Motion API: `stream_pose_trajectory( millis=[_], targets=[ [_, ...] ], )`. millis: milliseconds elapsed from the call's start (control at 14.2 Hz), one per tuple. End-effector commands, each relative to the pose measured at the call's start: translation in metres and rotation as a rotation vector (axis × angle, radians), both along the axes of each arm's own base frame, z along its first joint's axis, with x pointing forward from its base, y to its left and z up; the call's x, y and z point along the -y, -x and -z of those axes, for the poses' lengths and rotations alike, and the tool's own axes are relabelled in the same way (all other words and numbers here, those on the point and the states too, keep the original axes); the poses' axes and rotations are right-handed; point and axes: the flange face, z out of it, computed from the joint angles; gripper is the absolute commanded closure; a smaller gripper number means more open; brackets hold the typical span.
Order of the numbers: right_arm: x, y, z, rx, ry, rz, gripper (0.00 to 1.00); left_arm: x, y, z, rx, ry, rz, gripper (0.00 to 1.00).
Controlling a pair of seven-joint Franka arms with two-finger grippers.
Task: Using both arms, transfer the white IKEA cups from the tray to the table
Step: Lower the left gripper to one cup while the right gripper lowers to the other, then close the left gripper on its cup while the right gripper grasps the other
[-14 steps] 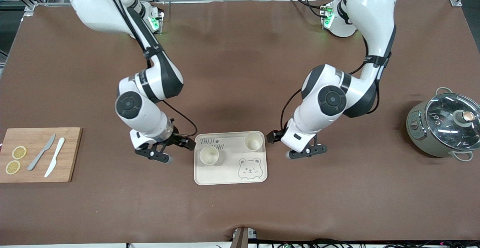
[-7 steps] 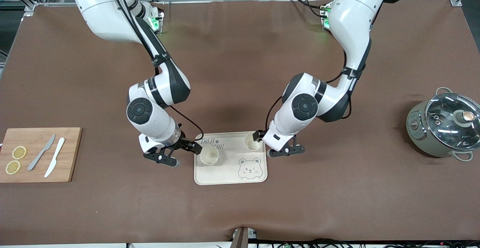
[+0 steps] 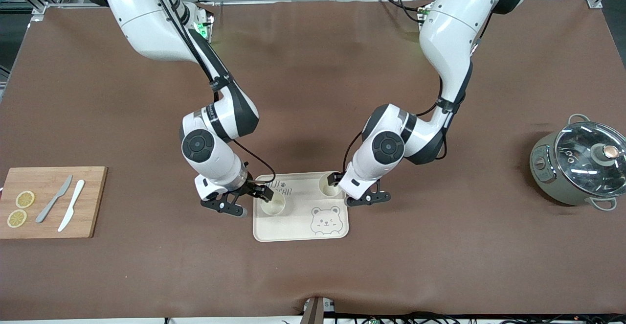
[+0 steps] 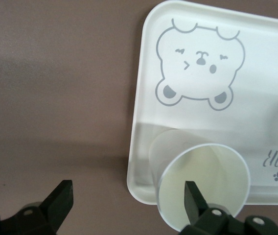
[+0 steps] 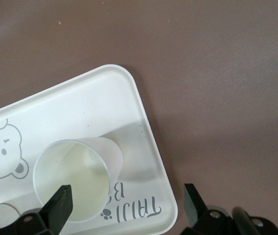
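Note:
Two white cups stand on the cream bear tray [image 3: 298, 227]. One cup [image 3: 273, 204] is toward the right arm's end, the other cup [image 3: 328, 186] toward the left arm's end and farther from the front camera. My right gripper [image 3: 247, 201] is open at the first cup [image 5: 73, 182]: one finger is over its mouth, the other outside the tray's edge [image 5: 144, 122]. My left gripper [image 3: 356, 190] is open at the second cup [image 4: 205, 188] in the same way, one finger over its mouth and one over the table beside the tray [image 4: 256, 122].
A wooden cutting board [image 3: 49, 216] with lemon slices and two knives lies at the right arm's end. A grey pot [image 3: 579, 167] with a glass lid stands at the left arm's end. Brown table surface surrounds the tray.
Both arms have moved in toward the tray from either side. Each open gripper now has one finger over a cup's mouth. The cups have not moved.

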Motion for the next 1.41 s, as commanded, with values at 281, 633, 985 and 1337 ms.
stream_pose_trajectory(
  millis=[281,633,985,1337],
  targets=[
    [-0.007,-0.004,0.003,0.022,0.005,0.013,0.00,0.018,0.005,-0.002,0.013,0.016,-0.002,0.01],
    [-0.007,-0.005,0.010,0.030,0.009,0.015,0.00,0.018,0.005,-0.001,0.017,0.015,0.014,0.59],
    [-0.015,-0.001,0.036,0.028,0.025,0.013,0.00,0.018,0.004,0.004,0.025,0.018,0.012,0.95],
    [-0.021,0.001,0.042,0.046,0.018,0.005,0.00,0.019,0.003,0.000,0.040,0.025,0.008,1.00]
  ],
)
